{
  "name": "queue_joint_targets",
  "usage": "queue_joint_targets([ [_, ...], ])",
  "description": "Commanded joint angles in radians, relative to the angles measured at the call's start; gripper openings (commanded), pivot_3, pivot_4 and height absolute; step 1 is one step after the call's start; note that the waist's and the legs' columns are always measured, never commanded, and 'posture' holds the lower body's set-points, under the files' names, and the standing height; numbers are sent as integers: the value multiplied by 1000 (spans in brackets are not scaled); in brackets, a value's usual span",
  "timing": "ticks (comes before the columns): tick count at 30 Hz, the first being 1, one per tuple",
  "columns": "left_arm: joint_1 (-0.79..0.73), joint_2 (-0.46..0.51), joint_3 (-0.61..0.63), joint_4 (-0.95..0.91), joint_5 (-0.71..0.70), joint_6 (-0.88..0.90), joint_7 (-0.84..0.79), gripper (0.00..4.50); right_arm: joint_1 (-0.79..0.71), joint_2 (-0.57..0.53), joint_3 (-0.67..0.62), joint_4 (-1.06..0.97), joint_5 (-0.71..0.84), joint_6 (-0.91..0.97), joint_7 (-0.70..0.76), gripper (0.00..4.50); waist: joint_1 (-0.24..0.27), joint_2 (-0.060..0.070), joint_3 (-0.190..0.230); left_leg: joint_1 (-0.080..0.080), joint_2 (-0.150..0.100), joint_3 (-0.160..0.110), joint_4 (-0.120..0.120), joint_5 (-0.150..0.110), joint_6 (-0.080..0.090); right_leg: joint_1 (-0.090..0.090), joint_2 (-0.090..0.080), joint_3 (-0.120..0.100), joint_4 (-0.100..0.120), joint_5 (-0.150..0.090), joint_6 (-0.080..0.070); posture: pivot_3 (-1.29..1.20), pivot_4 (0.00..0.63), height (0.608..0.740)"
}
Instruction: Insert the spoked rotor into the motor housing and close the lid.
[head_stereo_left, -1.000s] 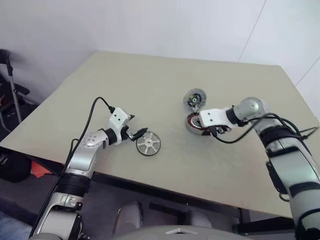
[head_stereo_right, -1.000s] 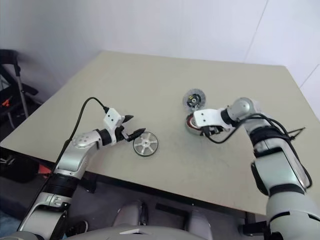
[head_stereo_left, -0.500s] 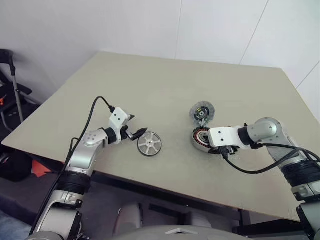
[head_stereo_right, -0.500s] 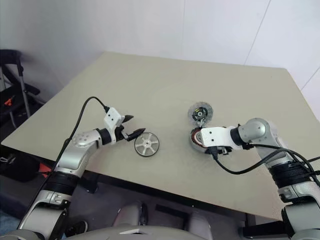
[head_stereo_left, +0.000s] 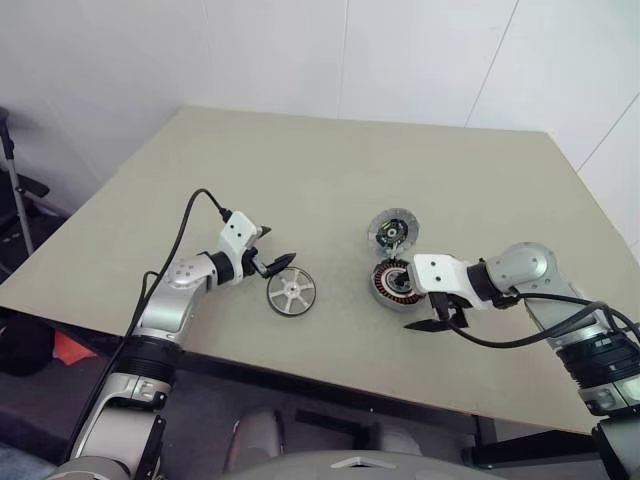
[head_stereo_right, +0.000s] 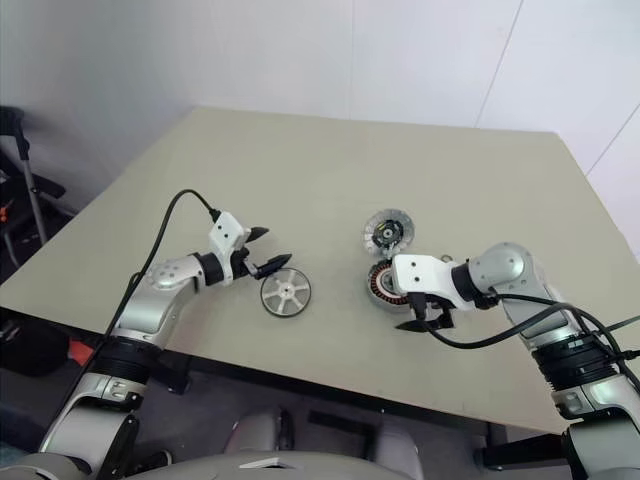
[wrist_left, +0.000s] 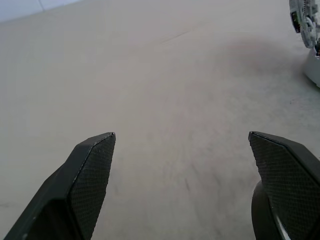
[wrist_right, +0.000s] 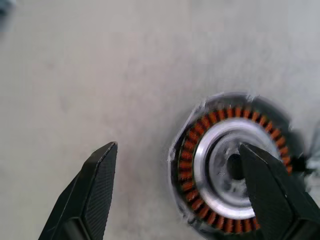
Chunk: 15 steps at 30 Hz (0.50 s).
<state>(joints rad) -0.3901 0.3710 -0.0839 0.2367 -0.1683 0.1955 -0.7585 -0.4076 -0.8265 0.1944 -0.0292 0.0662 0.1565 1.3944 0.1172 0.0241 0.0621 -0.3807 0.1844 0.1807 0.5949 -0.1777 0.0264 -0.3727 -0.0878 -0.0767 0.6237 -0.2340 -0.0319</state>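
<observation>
Tabletop (head_stereo_left: 330, 170): pale beige, set against white walls.

Near right: right gripper (head_stereo_left: 441, 318), two black fingers spread wide and holding nothing. It hangs over the table just on the near side of the motor housing, not touching it. In the right wrist view one finger (wrist_right: 95, 192) stands over bare table, and the other overlaps the housing's open mouth.

Near left of centre: spoked rotor (head_stereo_left: 291, 291), a silver wheel lying flat on the table, spokes and small hub facing up, well apart from the housing to its right.

Left: left gripper (head_stereo_left: 273, 264), fingers spread wide and empty. It is just beside the rotor's far left edge, and one fingertip (head_stereo_left: 283, 260) reaches over the rim. Whether it touches cannot be told. A black cable loops up from the wrist.

Centre right: motor housing (head_stereo_left: 397, 284), a round grey cup resting open side up, with a ring of copper-orange windings (wrist_right: 200, 130) around a bright metal centre. No rotor is inside it.

Just beyond the housing: lid (head_stereo_left: 390, 229), a ribbed grey disc with a dark centre and a small green-yellow mark. It is swung open and tilted up on the housing's far side, and its edge meets the housing's rim.
</observation>
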Motion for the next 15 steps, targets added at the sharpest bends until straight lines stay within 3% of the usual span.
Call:
queue_joint_targets([
  [1,-20,10,10,-11,3,-22,-1,4500,-116,-12,-115,-17,111,95,-24,4357,2,0,0,0,0,0,0,0,0,0,0,0,0,0,0,0,0,740],
  [5,-24,7,8,-4,5,-27,0,4500,-205,-14,-157,101,108,144,-98,4357,7,0,0,1,0,0,0,0,0,2,0,0,-1,0,0,0,0,740],
  [9,-27,3,8,1,6,-33,0,4500,-203,-44,-138,303,-11,77,-222,4357,12,-1,0,1,-1,0,1,0,0,3,0,0,-2,0,0,0,0,740],
  [15,-28,2,5,5,9,-38,-6,4500,-204,-11,-178,552,-36,68,-369,4357,4,-1,0,-1,-3,0,1,0,0,1,-1,0,-1,0,0,0,0,740],
])
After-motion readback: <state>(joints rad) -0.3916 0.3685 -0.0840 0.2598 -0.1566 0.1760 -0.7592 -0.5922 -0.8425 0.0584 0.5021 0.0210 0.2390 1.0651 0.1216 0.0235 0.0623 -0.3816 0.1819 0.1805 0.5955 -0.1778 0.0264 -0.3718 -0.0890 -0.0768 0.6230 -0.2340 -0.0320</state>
